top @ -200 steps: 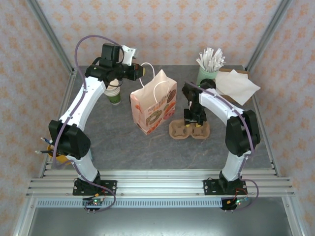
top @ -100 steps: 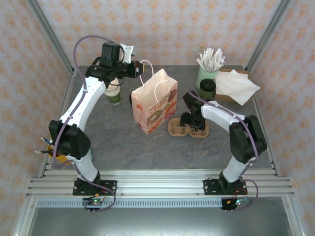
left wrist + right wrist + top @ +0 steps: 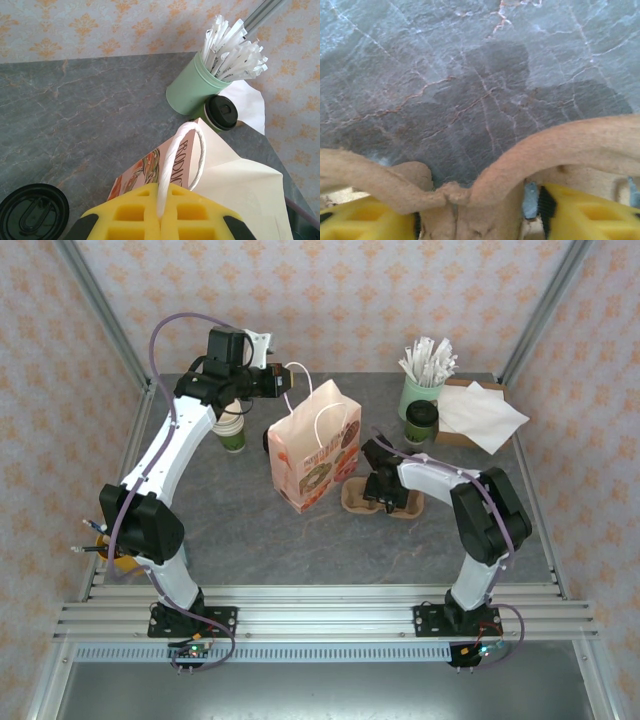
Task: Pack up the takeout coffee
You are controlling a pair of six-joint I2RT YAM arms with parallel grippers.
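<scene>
Grey stone, top view: the desk (image 3: 230, 530) carries a printed paper bag (image 3: 313, 455) upright at its middle.
Top view, coffee: the takeout coffee (image 3: 421, 423) stands upright at far right, just near of the mint-green straw holder (image 3: 420, 392), left of the white napkins (image 3: 485, 412), well apart from the bag.
Top view, arms: the left tool (image 3: 283, 380) is at the bag's far handle. The right tool (image 3: 383, 490) is down on the pulp cup carrier (image 3: 352, 502), just right of the bag.
Left wrist, grip: the left tool (image 3: 161, 220) has its yellow fingers (image 3: 130, 215) closed narrow on the bag's white handle (image 3: 169, 165).
Left wrist, coffee: the takeout coffee (image 3: 221, 112), black lid up, sits just beside the straw holder (image 3: 192, 92).
Right wrist, grip: the right tool (image 3: 470, 220) has its yellow fingers (image 3: 585, 215) apart, astride a ridge of the cup carrier (image 3: 560, 145). Whether they pinch it I cannot tell.
</scene>
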